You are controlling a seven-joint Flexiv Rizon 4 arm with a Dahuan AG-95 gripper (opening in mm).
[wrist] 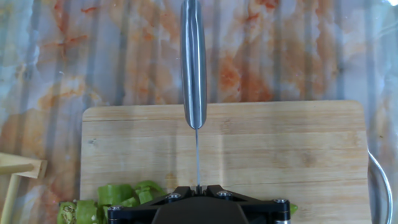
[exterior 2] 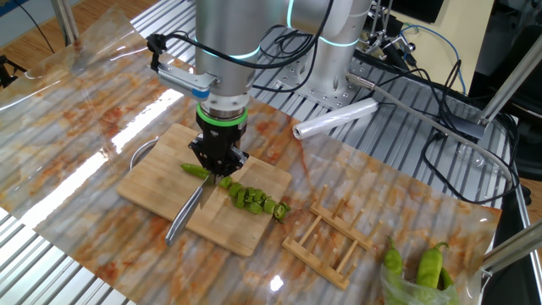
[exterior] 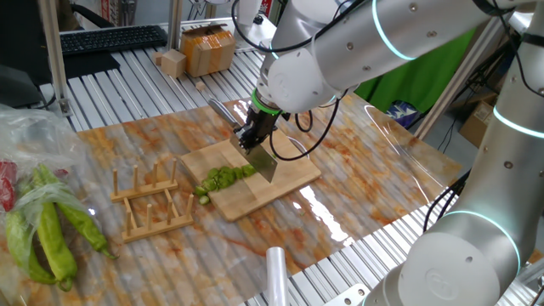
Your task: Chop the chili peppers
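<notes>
My gripper [exterior: 254,138] [exterior 2: 217,158] [wrist: 198,188] is shut on a knife [wrist: 194,68], gripping its thin blade, which stands edge-down on the wooden cutting board [exterior: 285,180] [exterior 2: 152,182] [wrist: 286,149]. The grey handle [exterior 2: 181,220] sticks out away from the hand. The chili peppers lie on the board as bright-green chunks [exterior: 223,177] [exterior 2: 252,199] [wrist: 121,196] on one side of the blade. A short uncut piece [exterior 2: 195,170] lies on the other side. In the hand view the gripper body hides where the blade meets the chili.
A wooden peg rack [exterior: 150,200] [exterior 2: 326,237] stands beside the board. Larger uncut green peppers [exterior: 47,234] [exterior 2: 419,267] lie in a plastic bag. A plastic-wrap roll [exterior 2: 334,119] [exterior: 276,274], a cardboard box [exterior: 208,49] and cables [exterior 2: 423,102] lie off the mat.
</notes>
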